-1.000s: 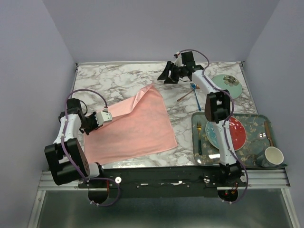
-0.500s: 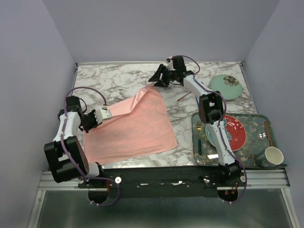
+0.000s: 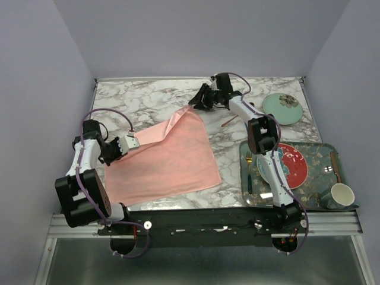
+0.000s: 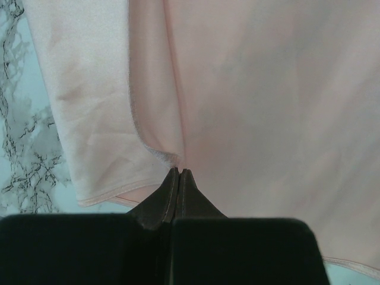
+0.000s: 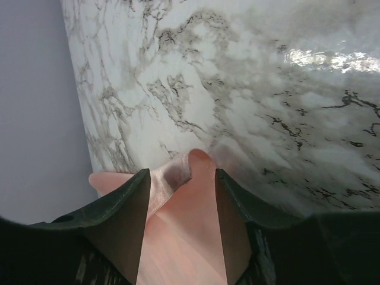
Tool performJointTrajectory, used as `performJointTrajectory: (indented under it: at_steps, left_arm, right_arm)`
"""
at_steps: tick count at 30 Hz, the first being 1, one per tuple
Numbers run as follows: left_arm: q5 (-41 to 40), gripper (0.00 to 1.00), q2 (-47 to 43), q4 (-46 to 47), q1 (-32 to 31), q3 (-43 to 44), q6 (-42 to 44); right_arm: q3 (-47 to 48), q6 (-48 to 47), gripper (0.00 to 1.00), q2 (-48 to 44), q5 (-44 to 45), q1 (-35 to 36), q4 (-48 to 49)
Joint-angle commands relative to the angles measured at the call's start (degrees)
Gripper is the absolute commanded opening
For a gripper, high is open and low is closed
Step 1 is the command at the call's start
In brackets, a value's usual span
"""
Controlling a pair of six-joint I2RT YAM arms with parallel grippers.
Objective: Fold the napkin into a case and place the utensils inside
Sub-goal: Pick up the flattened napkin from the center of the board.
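— Well, where's the napkin (image 3: 163, 157)?
— Spread on the worktop (image 3: 142, 98); the left pincer (image 3: 132, 143) pinches its left corner.
— And the right pincer (image 3: 193, 102)?
— Jaws apart, straddling the far corner.

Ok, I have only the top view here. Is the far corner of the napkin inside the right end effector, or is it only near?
Observer: Inside. The right wrist view shows the right end effector open, with the corner of the napkin in its gap, not clamped yet.
Operator: And the left one, does it really hold cloth?
Observer: Yes. In the left wrist view the left end effector is shut, and its tips pinch a fold at the napkin's edge.
Operator: Does the far corner lie flat?
Observer: No. In the right wrist view its tip curls up off the table.
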Motion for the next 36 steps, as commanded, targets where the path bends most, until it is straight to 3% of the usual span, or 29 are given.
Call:
performJointTrajectory:
  at_steps: [1,3,6,7,16,21,26,29,33,36]
  left_arm:
    - [-1.2,0.00,-0.3,-1.3,0.4,0.0,0.8]
    - [-1.4,0.00,-0.3,-1.3,0.4,-0.1,0.9]
    - [-1.4,0.00,-0.3,-1.0,0.4,-0.1,0.5]
    - [-1.4,0.00,-0.3,-0.7,0.3,-0.1,0.0]
    - [1.0,0.00,2.4,4.4,1.8,6.4,-10.8]
    - [3.0,0.00,2.3,7.6,3.3,9.9,-15.6]
    - [4.1,0.00,1.2,5.4,3.3,9.8,-12.4]
    - [2.7,0.00,0.5,5.3,3.4,7.6,-11.8]
    - [4.8,0.00,0.2,7.4,3.3,6.2,-15.1]
    - [5.0,0.00,2.5,11.1,1.8,7.3,-21.0]
  right_arm:
    - [2.2,1.3,0.46,3.0,3.4,1.0,3.3]
    - [2.5,1.4,0.37,3.3,3.6,1.2,3.6]
    - [2.4,1.1,0.13,3.2,3.4,1.5,4.0]
    - [2.2,1.1,0.01,2.4,2.9,1.5,4.1]
    - [-6.3,-0.8,0.01,-10.2,-3.9,-1.5,4.9]
    - [-20.6,-6.1,0.01,-23.2,-6.1,-2.4,1.3]
    - [-38.8,-10.1,0.01,-34.5,-7.6,-2.1,-4.2]
    - [-45.0,-13.4,0.01,-38.0,-6.4,-2.1,-6.7]
    - [-48.8,-14.7,0.01,-41.6,-4.0,-2.8,-7.4]
    - [-46.6,-15.3,0.01,-41.5,-2.0,-4.1,-7.5]
